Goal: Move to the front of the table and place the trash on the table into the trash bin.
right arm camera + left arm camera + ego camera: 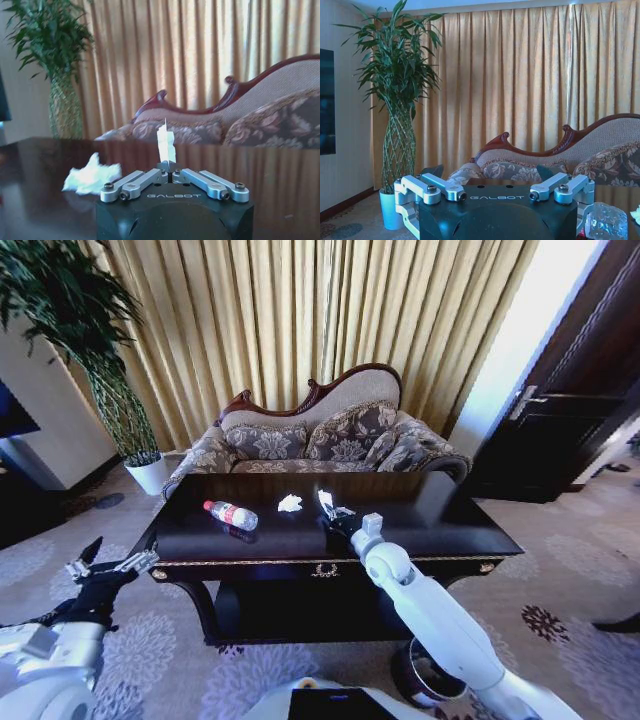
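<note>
L gripper [110, 562] hangs spread off the table's [470, 540] left end, idle. On top, L to R: bottle [231, 514], loose paper wad [290, 503], then R gripper [333, 517] pinched on a paper scrap [165, 142]. Paper's featherlight, soft, crushes easily; any edge works. Bottle looks light, slick; grip mid-body. Trash bin [428, 672] sits on floor by R arm.

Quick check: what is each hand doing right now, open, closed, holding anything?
Left hand: open, empty, raised beside the table.
Right hand: closed on a paper scrap over the table.
</note>
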### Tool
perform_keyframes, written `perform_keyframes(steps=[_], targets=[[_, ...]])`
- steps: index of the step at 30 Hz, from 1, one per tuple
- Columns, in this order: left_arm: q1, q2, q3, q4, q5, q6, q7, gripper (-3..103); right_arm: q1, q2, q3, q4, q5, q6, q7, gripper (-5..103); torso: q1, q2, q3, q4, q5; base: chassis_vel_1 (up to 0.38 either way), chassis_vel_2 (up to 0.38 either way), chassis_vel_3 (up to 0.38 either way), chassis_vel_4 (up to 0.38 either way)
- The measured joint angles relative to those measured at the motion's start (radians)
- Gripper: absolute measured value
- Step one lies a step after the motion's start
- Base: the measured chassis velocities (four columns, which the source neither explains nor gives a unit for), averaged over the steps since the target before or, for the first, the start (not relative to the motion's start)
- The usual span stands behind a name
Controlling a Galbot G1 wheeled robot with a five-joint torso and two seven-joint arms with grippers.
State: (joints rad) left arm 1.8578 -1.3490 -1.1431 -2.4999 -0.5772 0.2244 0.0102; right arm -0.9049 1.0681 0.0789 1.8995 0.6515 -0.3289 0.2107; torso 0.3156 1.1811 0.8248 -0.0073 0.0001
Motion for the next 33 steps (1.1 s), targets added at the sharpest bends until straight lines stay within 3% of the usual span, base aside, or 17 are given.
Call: perform_keyframes(steps=[9,15,20,33], targets=[[0.002,-0.010,0.001,0.000,0.001,-0.001,0.000,100,-0.082,-0.067,0.147,0.072,-0.002,0.023,0.005,0,0.000,0.000,0.000,-0.0002,0.0000,0.000,0.000,0.000,0.000],[0.015,-0.003,-0.019,0.000,0.008,-0.022,0.002,100,-0.240,-0.122,0.290,0.120,-0.013,0.032,0.047,0,0.000,0.000,0.000,-0.0001,0.0000,0.000,0.000,0.000,0.000],[0.019,0.010,-0.044,0.000,-0.014,-0.030,0.005,100,-0.326,-0.105,0.397,0.140,-0.015,0.038,0.095,0,0.000,0.000,0.000,0.0000,0.0001,0.000,0.000,0.000,0.000],[0.018,0.042,-0.085,0.000,-0.074,-0.034,0.018,100,-0.491,-0.062,0.577,0.279,0.009,0.021,0.096,0,0.000,0.000,0.000,-0.0002,-0.0002,0.000,0.000,0.000,0.000]])
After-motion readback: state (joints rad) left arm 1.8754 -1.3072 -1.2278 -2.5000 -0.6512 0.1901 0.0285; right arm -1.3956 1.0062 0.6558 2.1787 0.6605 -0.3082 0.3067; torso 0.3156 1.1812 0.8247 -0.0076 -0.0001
